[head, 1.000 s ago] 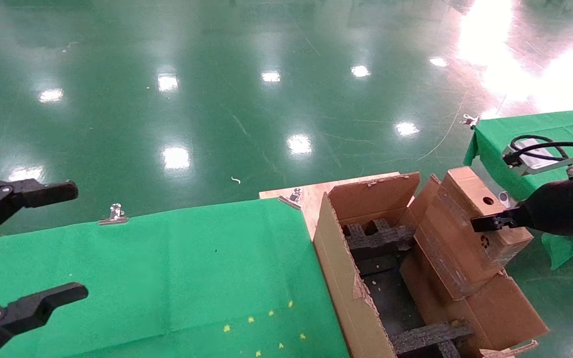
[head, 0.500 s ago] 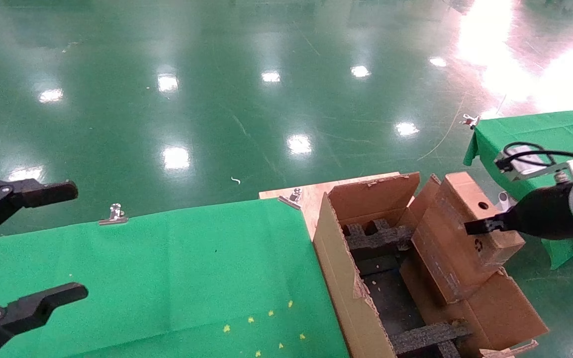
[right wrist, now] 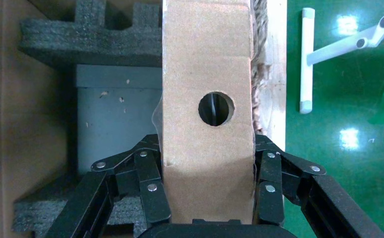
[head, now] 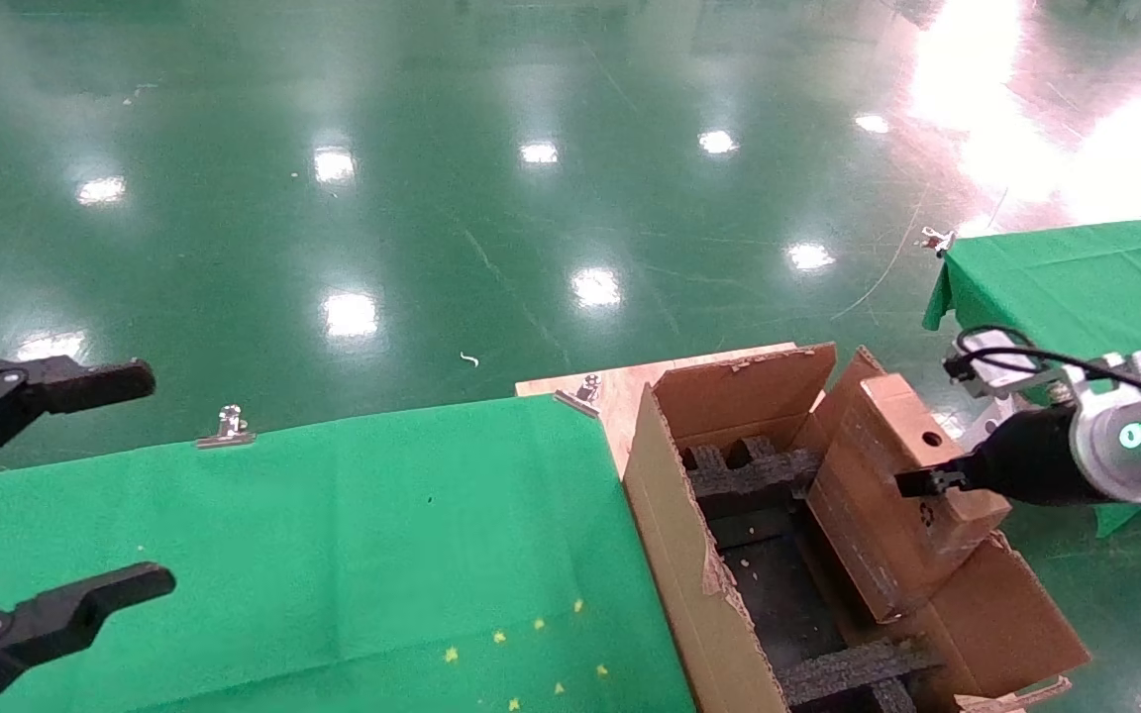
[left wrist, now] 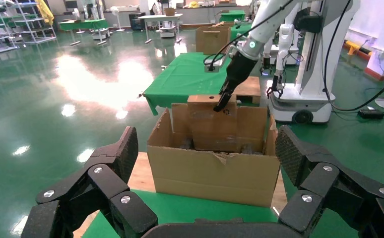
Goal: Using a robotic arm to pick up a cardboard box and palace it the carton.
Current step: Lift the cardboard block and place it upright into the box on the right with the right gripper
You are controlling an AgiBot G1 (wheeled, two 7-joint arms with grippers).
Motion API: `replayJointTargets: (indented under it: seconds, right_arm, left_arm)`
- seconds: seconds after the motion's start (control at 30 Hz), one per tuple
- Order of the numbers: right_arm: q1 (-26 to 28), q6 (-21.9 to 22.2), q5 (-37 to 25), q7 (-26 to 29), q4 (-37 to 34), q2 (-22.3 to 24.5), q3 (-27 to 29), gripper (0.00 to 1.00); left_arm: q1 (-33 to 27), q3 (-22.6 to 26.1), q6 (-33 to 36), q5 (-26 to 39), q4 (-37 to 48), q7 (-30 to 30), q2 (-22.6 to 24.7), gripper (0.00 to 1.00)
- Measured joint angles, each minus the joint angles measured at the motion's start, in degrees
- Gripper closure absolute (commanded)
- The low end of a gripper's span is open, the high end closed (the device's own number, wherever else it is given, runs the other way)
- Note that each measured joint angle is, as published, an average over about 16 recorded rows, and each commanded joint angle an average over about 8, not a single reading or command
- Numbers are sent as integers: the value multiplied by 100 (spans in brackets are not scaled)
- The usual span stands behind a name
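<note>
Now we have the cardboard box [head: 892, 490] lower and further toward the carton's [head: 689, 555] open middle than half a second ago: its lower end has sunk below the carton's right flap line, and our right jaws [head: 912, 482] have travelled leftward with it. That tells us the placing step is well under way, with the release still to come. The right jaws are clenched on the cardboard box, one finger [right wrist: 148, 186] pressed to each long side, the round punched hole [right wrist: 216, 108] just ahead of the fingertips. The box hangs tilted, its lower end inside the carton, beyond the jaws.

Inside the carton we see black foam inserts [head: 749, 465] at the far end and another strip [head: 848, 668] at the near end, with a dark floor between; the box is heading into that gap.

Our left jaws [head: 65, 495] hang released, well apart from the carton, over the green surface [head: 333, 555].
</note>
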Motion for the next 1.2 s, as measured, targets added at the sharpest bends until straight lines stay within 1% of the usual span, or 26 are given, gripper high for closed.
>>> replayJointTargets:
  seconds: [0.3,0.5,0.8,1.2]
  right_arm:
    - [-419,537,-154,283,-117,-109,-157,100]
    - [-666,879,-185,307,-242,-185,-238,100]
    - [-958,1235,-64,119,-513,-331,-329,100]
    - [-1309,1477,236,-191,-1080,-665,-429,100]
  left_arm:
    - [0,0,0,0,0,0,0,0]
    - [0,0,0,0,0,0,0,0]
    - [0,0,0,0,0,0,0,0]
    - [0,1,0,0,0,0,0,0]
